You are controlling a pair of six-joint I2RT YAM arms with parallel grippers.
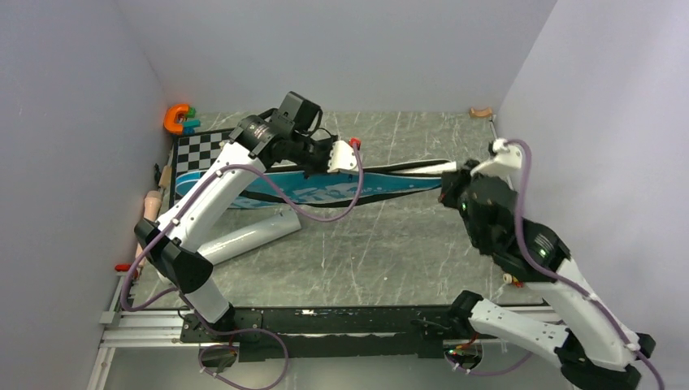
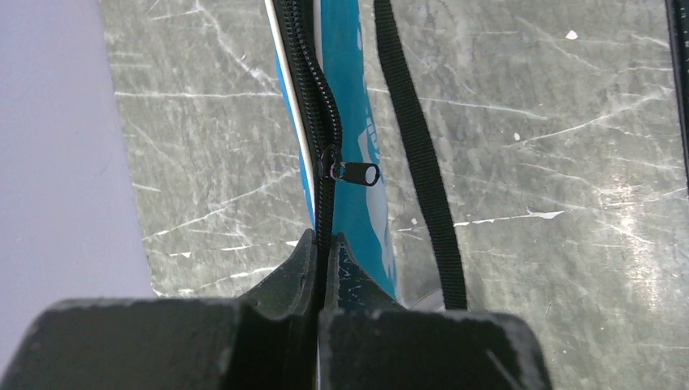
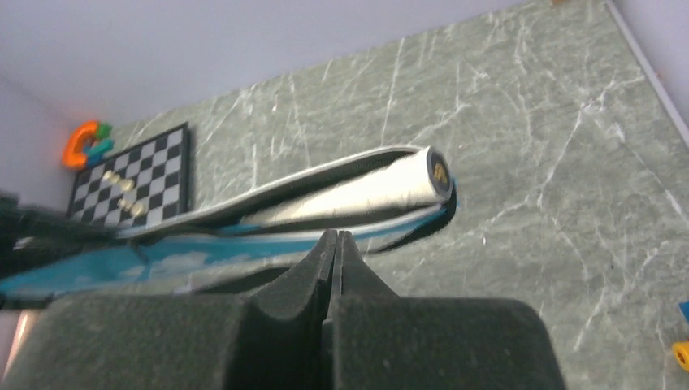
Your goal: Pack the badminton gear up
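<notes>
The blue racket-shaped bag is held up over the table's far half, its black strap loose beside it. My left gripper is shut on the bag's black zip edge, just behind the zip pull; in the top view this gripper is over the bag's middle. A white racket handle shows inside the bag's open narrow end. My right gripper is shut right at that end's near edge, nothing visible between its fingers; from above it sits at the bag's right tip. The pale-grey tube lies near the left arm.
A chessboard with several pieces lies at the back left, partly under the bag. An orange, green and blue toy sits in the back left corner. A wooden rolling pin lies along the left wall. Small coloured bits lie at the right.
</notes>
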